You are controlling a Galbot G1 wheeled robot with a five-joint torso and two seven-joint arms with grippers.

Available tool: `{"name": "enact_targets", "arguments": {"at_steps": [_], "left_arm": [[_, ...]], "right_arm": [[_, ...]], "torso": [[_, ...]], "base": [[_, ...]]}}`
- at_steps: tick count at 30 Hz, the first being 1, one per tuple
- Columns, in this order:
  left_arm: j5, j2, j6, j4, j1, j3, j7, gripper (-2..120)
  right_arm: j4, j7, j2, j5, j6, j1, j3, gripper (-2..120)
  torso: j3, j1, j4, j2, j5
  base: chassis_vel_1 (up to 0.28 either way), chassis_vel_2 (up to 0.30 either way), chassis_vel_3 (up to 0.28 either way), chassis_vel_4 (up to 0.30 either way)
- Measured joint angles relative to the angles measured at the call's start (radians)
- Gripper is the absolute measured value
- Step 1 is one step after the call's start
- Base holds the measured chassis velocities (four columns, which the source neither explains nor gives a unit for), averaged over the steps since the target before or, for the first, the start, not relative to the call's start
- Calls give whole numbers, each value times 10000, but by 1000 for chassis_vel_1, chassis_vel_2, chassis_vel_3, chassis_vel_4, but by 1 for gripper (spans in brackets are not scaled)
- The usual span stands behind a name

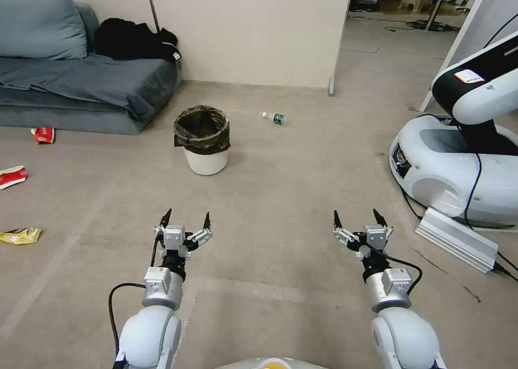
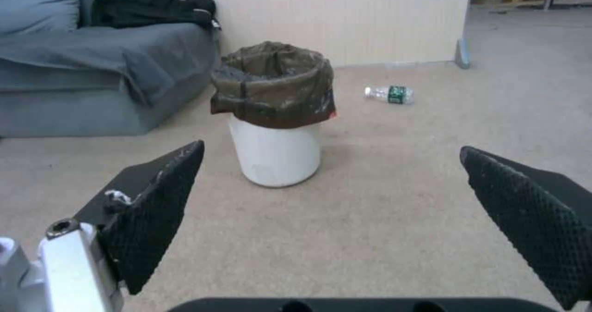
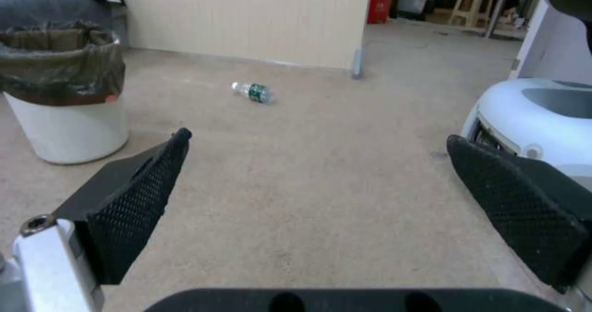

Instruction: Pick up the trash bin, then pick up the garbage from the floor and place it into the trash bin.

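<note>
Head view: the trash bin [image 1: 204,141] stands upright on the carpet near the sofa's [image 1: 81,88] front corner, a clear bottle [image 1: 274,118] lying beyond it. Red-and-white cartons [image 1: 12,176] and a yellow wrapper [image 1: 20,235] lie toward the carpet's left edge. The left gripper [image 1: 186,217] and right gripper [image 1: 354,218] hover well above the carpet, spread wide, holding nothing.

Left wrist view: the bin sits ahead between parted fingers [image 2: 154,210].

Right wrist view: open fingers [image 3: 132,201] frame bare carpet, with the bottle farther off.
</note>
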State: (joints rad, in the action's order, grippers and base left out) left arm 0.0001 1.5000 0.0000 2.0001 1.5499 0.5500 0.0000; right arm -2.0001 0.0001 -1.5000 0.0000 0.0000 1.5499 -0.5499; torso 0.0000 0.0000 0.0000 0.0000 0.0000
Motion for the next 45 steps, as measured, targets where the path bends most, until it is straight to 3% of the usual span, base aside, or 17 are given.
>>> {"name": "enact_targets", "arguments": {"at_steps": [14,20,31,35,45], "left_arm": [[38,3,141,191,77,-17,-93,100],[176,14,683,975,344,-105,-423,100],[779,122,3026,4043,1434,-559,-1876,100],[985,132,3810,4986,1786,-724,-2378,100],[1027,85,3986,5112,1840,-779,-2530,100]], "right_arm": [[-180,0,-35,-130,0,126,23,100],[-1018,0,-222,-630,46,694,159,100],[-4158,14,-1008,-2641,591,2711,719,100],[-4490,23,-1077,-2870,651,2933,780,100],[-4426,-34,-1080,-2454,1080,2943,798,100]], "torso": [[1,0,1,-1,-1],[0,1,0,-1,0],[-1,0,-1,0,-1],[-1,0,3,0,6],[-1,0,0,0,0]], "base": [[0,0,0,0],[0,0,0,0],[0,0,0,0],[0,0,0,0],[0,0,0,0]]}}
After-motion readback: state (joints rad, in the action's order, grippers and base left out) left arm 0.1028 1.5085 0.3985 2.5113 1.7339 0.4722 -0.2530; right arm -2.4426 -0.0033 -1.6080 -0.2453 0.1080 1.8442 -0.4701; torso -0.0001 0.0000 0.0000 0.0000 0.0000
